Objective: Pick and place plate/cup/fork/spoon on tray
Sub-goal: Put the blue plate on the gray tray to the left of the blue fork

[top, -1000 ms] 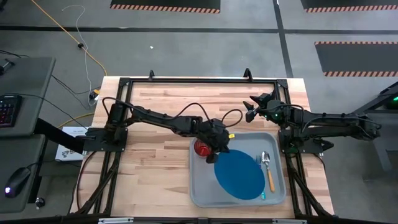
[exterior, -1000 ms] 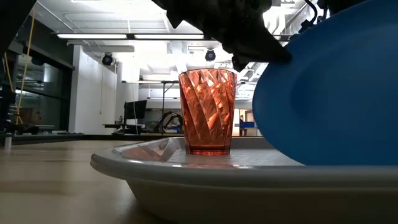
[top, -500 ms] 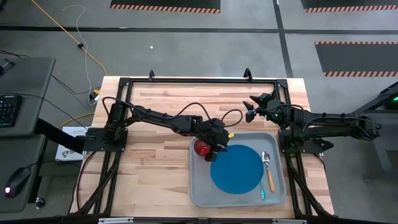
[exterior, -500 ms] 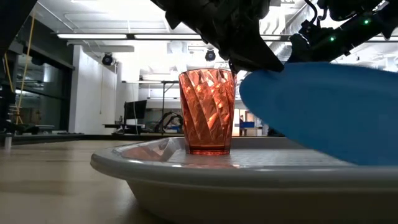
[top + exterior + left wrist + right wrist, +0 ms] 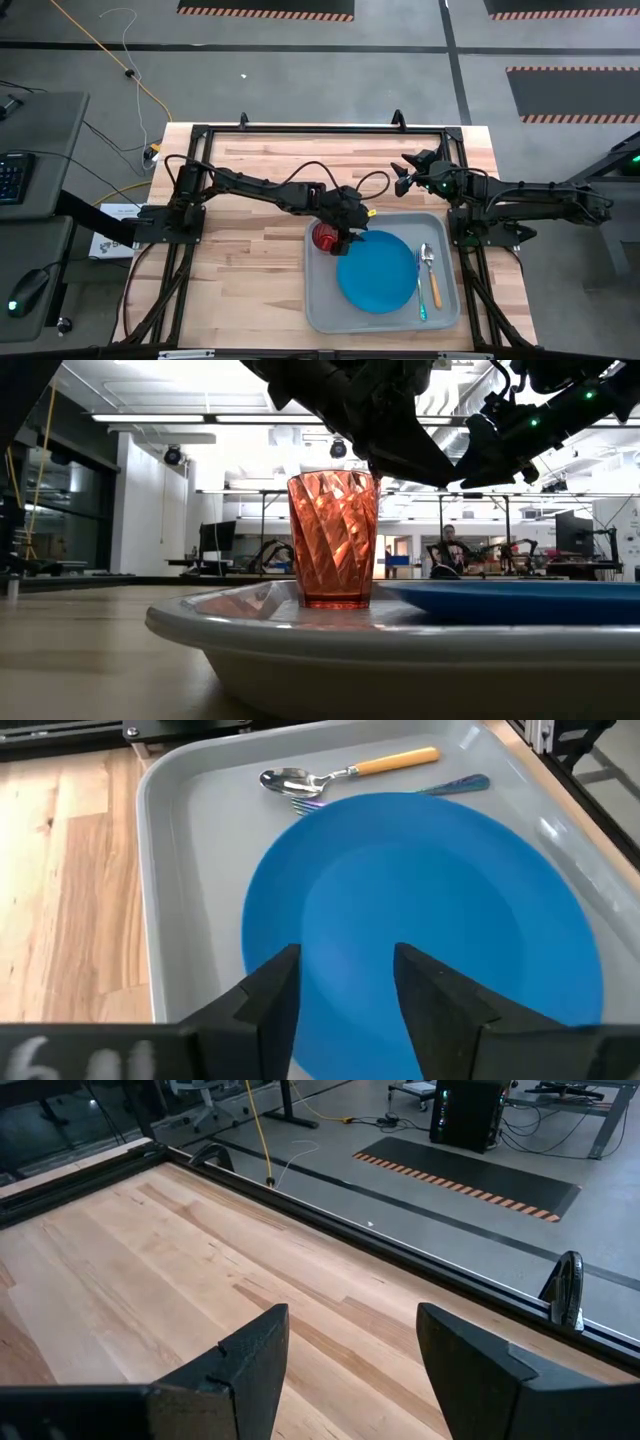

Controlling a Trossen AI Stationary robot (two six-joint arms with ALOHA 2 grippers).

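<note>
Tray [image 5: 320, 310] holds one plate [image 5: 376, 272], cup [image 5: 325, 237], fork [image 5: 421, 280], spoon [image 5: 431, 272].

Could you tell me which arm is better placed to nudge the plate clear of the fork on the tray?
Left, probably. Its gripper hangs open at the plate's edge over the tray, while the right gripper waits above bare table.

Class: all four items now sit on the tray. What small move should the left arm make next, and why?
Probably lift the left gripper straight up and clear. Its fingers are open, the plate lies flat in the tray beside the cup, and the spoon and fork are in too, so nothing remains to place.
</note>
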